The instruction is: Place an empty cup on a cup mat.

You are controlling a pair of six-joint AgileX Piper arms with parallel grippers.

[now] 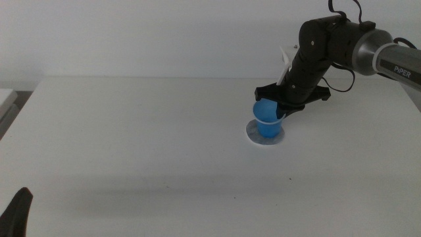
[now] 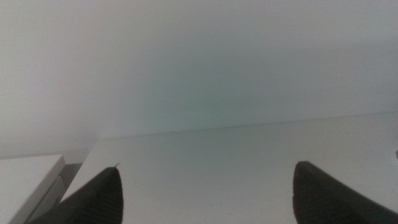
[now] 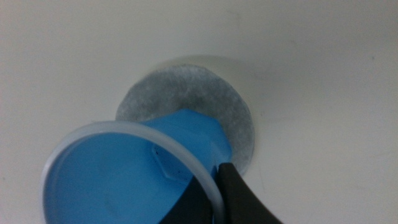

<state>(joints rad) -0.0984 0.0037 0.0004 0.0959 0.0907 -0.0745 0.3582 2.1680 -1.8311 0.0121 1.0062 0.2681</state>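
Note:
The blue cup [image 1: 267, 116] with its pale rim is over the grey cup mat [image 1: 265, 135], right of the table's middle. My right gripper [image 1: 280, 109] comes in from the right and is shut on the cup's rim. In the right wrist view one jaw is inside and one outside the rim of the cup [image 3: 124, 180], which is empty and tilted, with its base above the mat [image 3: 186, 93]. I cannot tell whether the base touches the mat. My left gripper [image 1: 16, 212] waits at the bottom left corner, with its jaws wide apart in the left wrist view [image 2: 205, 196].
The white table [image 1: 145, 145] spreads around the mat. A pale raised block [image 1: 6, 99] stands past the table's left edge; it also shows in the left wrist view [image 2: 28, 177]. A white wall lies behind.

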